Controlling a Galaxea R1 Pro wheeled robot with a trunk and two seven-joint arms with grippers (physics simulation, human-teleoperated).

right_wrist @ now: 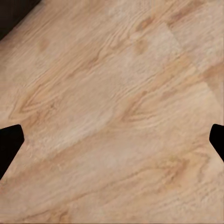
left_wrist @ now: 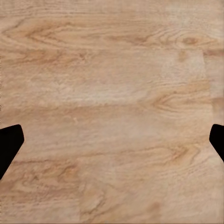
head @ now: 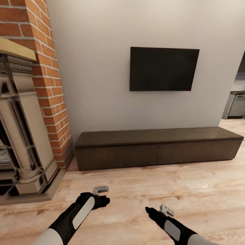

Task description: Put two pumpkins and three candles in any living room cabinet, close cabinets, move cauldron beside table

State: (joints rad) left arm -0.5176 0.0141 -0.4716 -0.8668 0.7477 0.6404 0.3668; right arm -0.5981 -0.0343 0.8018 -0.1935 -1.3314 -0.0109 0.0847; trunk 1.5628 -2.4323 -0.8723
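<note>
Standing against the wall, the cabinet [head: 158,149] lies well ahead of both sets of fingers, its two flat fronts shut. Left gripper [left_wrist: 112,140] and right gripper [right_wrist: 112,140] both have their fingers spread wide with nothing between them, pointing down at bare wooden floor [head: 177,190]. A stone fireplace [head: 20,136] stands beyond the left gripper's outer side; a black television [head: 164,69] hangs above the cabinet.

Bare wooden floor [head: 143,190] is lying open between the two arms and the cabinet [head: 158,147], whose flat fronts are sitting shut. A stone fireplace [head: 23,136] and brick column [head: 51,85] are blocking the left side.
</note>
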